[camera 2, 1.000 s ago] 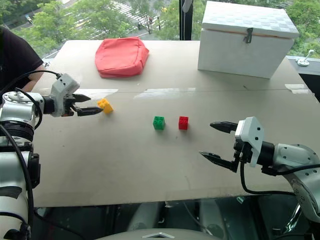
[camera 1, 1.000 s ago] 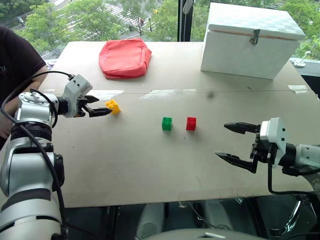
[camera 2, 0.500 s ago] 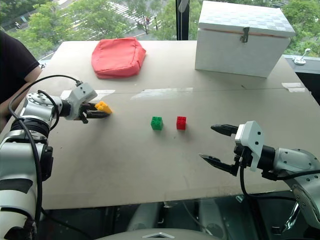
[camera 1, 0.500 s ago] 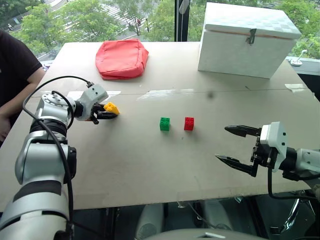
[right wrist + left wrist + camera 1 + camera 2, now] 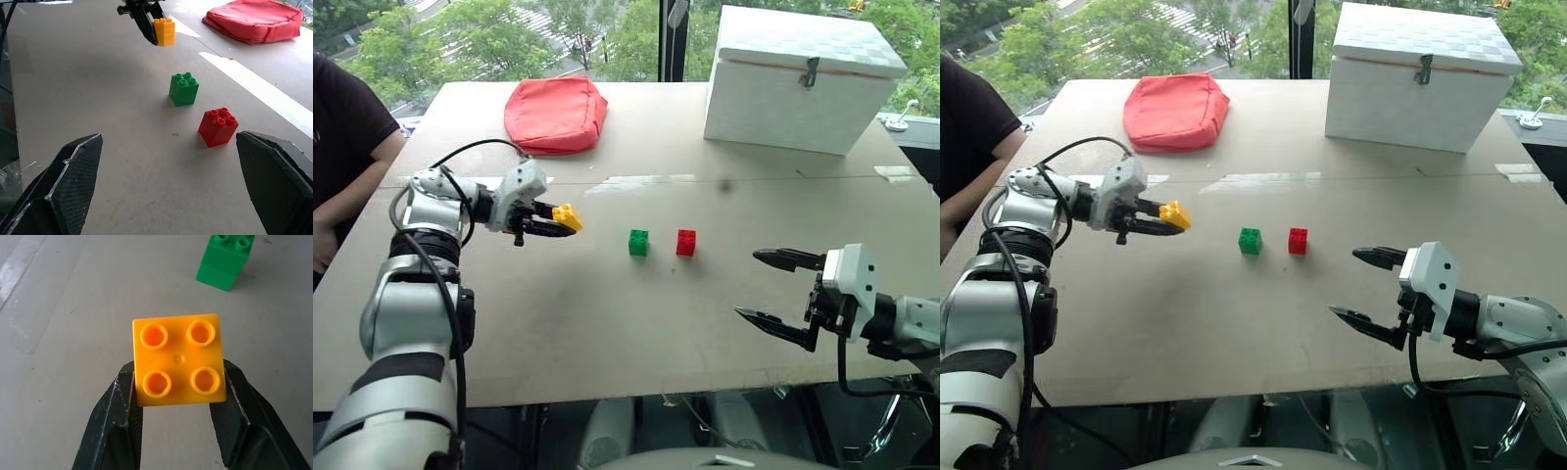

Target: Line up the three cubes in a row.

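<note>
No text, label or number seems readable on anything in these views.

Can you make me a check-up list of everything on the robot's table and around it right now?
Surface: tan table, flat, with a pale glare strip across the middle.
Job's things: green cube and red cube stand side by side, a small gap between them; yellow cube is held above the table, to their left.
Clutter: red pouch and white box with a latch, both at the far edge.
Pincers: left pincer shut on the yellow cube; right pincer open, holding nothing.
Cables: black cable looping over the left arm.
Surroundings: a person's arm at the left; trees outside the window.
</note>
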